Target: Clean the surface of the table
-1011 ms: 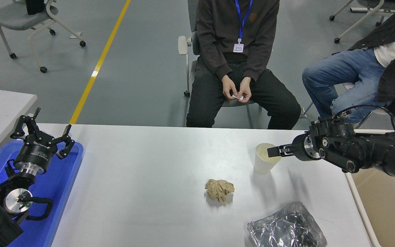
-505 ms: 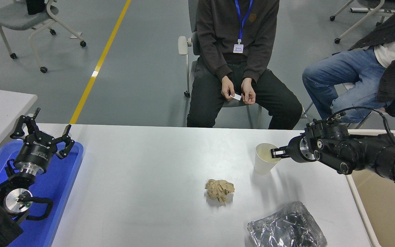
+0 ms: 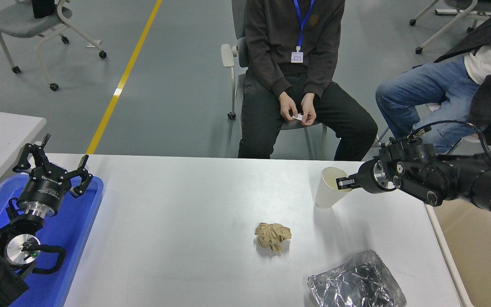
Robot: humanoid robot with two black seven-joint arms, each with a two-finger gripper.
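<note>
The pale table surface carries a white paper cup, a crumpled brown paper ball and a crinkled silvery foil bag. My right gripper comes in from the right edge and is shut on the cup's near rim. The cup is tilted with its mouth leaning right, and its base looks raised off the table. My left gripper stays parked open over the blue tray at the lower left.
A beige bin stands off the table's right edge. Two people sit at the far side; one holds a small white slip in both hands. A wheeled chair stands at the far left.
The right gripper has closed on the cup's rim and raised it slightly up and back, tilting the cup. The seated person's hands have shifted. The left arm has not moved.
</note>
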